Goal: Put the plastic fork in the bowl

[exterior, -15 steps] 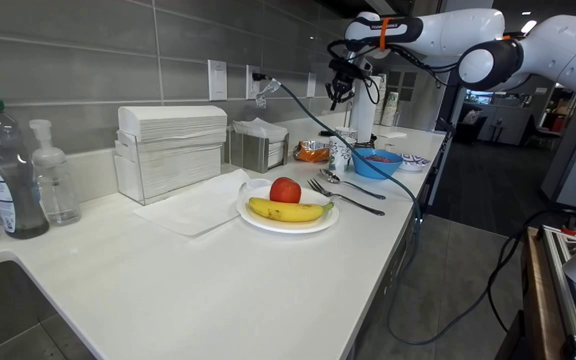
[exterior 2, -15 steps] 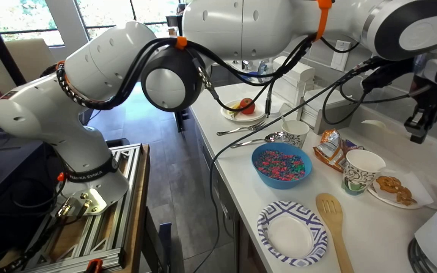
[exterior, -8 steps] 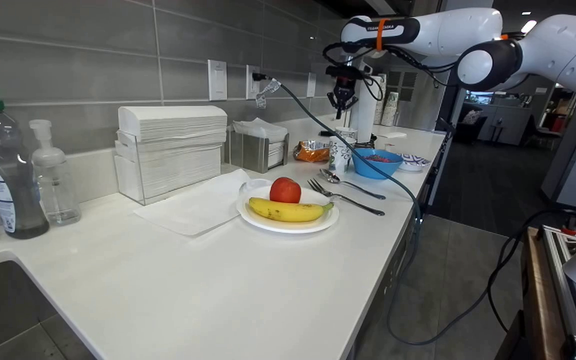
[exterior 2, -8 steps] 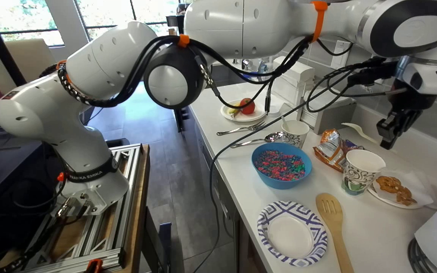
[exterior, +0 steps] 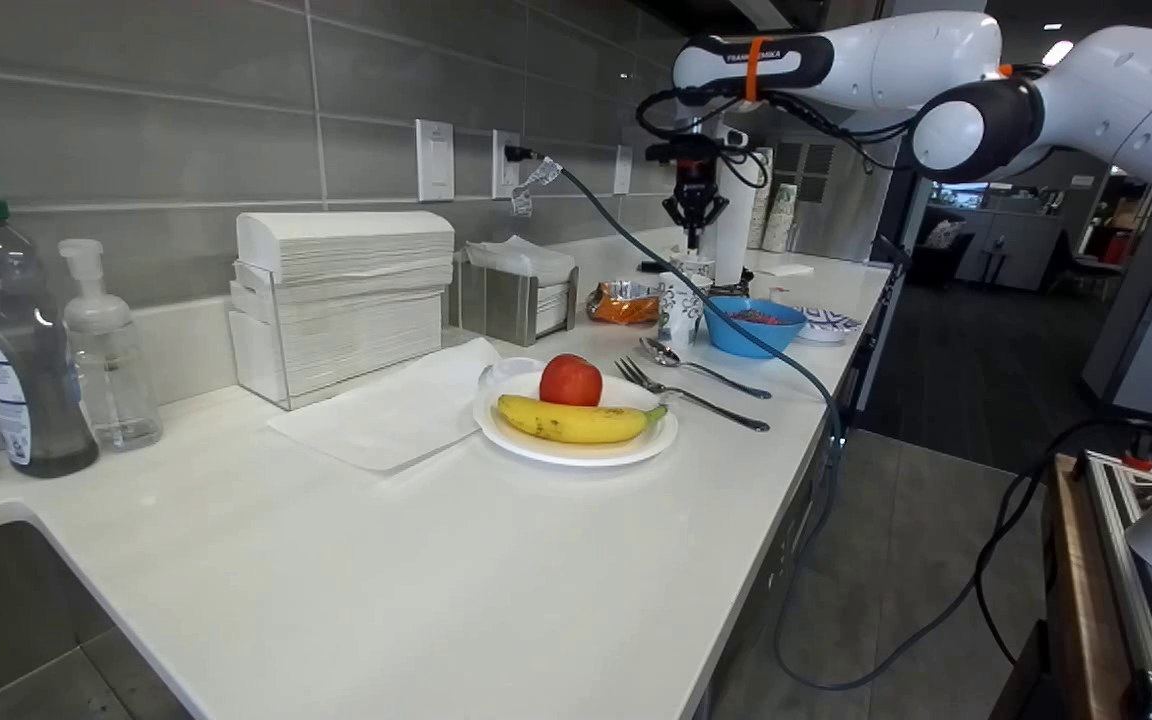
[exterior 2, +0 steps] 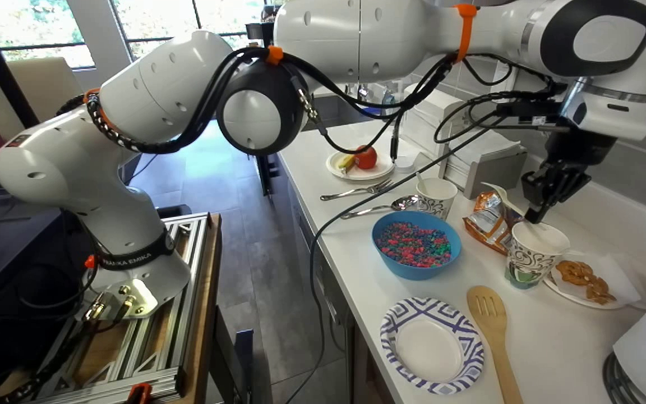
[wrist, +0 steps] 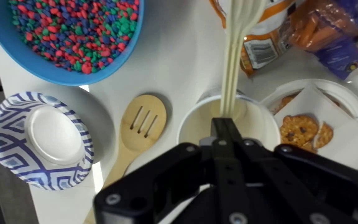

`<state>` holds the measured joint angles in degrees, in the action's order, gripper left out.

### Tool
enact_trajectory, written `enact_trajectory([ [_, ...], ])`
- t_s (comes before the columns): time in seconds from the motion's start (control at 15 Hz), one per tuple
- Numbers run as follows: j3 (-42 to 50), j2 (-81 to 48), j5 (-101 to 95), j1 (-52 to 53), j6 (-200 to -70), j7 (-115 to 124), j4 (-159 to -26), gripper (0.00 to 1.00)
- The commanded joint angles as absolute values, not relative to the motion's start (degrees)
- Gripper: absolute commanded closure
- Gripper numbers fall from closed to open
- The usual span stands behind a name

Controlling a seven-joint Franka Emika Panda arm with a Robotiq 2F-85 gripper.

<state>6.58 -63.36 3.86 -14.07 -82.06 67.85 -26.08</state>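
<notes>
So, end effector point(wrist: 224, 122) gripping plastic fork point(wrist: 232, 59) above cup point(exterior 2: 527, 261) — open room toward bowl point(exterior 2: 417, 272) near counter edge point(exterior 2: 358, 300)

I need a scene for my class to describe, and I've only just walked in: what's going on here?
A robot arm has its gripper shut on the handle end of a pale plastic fork. The fingertips are above or at the mouth of a paper cup; contact with it is hard to tell. The fork is not yet in the blue bowl, which holds small red, blue and green pieces. A metal fork lies separately.
</notes>
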Motion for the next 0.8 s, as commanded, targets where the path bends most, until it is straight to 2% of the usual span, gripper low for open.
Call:
enact_trajectory([
  [0.0,6.7,-62.4,3.2,-13.4,-75.6,70.0,-26.6,1.0],
  [0.73,7.9,-61.9,0.2,-12.2,-65.6,66.8,-26.4,1.0],
])
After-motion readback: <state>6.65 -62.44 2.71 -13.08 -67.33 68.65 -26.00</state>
